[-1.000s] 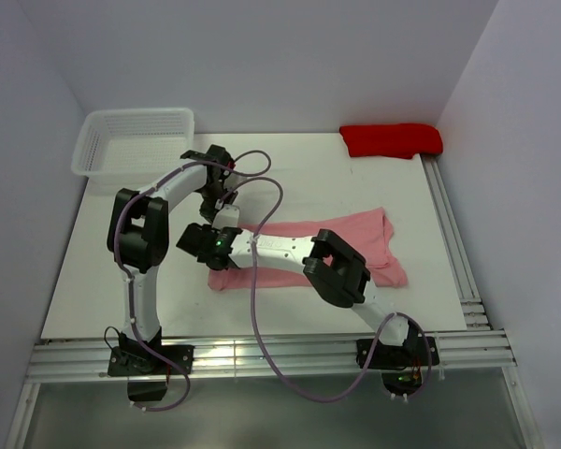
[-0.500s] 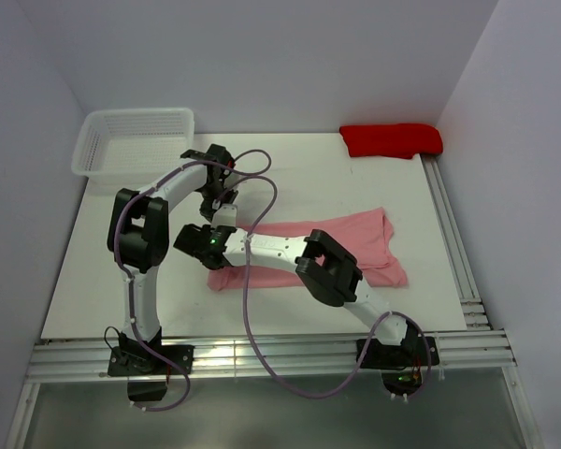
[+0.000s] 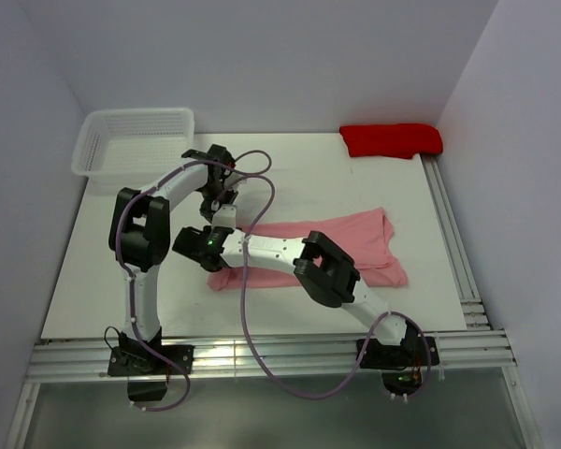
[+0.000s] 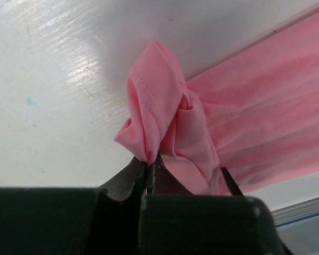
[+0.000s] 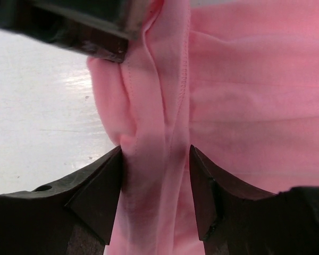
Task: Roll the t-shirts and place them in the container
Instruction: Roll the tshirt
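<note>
Across the middle of the bench [image 3: 327, 178] lay the pink t-shirt [image 3: 374, 238], left to right: soft, light, floppy stuff. At its bunched left end the right fingers [image 5: 98, 191] stood spread astride the bundle. The left fingers [image 4: 135, 178] pinched a hemmed fold, probably the surest hold.

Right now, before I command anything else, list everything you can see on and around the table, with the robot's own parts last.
pink t-shirt: 1, light pink, middle of the table, lying as a long band, left end bunched up
red cloth: 1, red, far right corner, in a bundle
basket: 1, white mesh, far left corner
table: 1, white
rails: silver metal, along the near and right edges
left gripper: 1, black, shut on the t-shirt's bunched end
right gripper: 1, black, open, jaws astride a fold of the same end
</note>
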Controlling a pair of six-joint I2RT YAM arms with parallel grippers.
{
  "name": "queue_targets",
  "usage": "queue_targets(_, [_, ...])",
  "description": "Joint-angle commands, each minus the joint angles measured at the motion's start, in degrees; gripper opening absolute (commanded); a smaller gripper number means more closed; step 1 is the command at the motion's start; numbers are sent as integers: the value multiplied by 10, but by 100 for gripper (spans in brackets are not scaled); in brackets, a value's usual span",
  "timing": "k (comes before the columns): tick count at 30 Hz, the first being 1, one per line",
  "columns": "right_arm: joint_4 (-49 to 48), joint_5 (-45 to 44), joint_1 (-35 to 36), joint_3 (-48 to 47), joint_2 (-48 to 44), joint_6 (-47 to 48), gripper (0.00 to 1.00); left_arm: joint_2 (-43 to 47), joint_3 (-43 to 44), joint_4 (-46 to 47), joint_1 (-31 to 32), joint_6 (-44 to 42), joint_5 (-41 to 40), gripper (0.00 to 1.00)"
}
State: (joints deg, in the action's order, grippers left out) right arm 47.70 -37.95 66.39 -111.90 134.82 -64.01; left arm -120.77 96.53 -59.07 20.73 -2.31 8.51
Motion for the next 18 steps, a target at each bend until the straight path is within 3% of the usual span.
queue_targets(1, [18, -41, 8, -44, -26, 1, 59, -1, 22, -10, 4, 2, -10, 0])
queue_targets(18, [-36, -30, 2, -79, 18, 50, 58, -4, 25, -16, 5, 1, -11, 0])
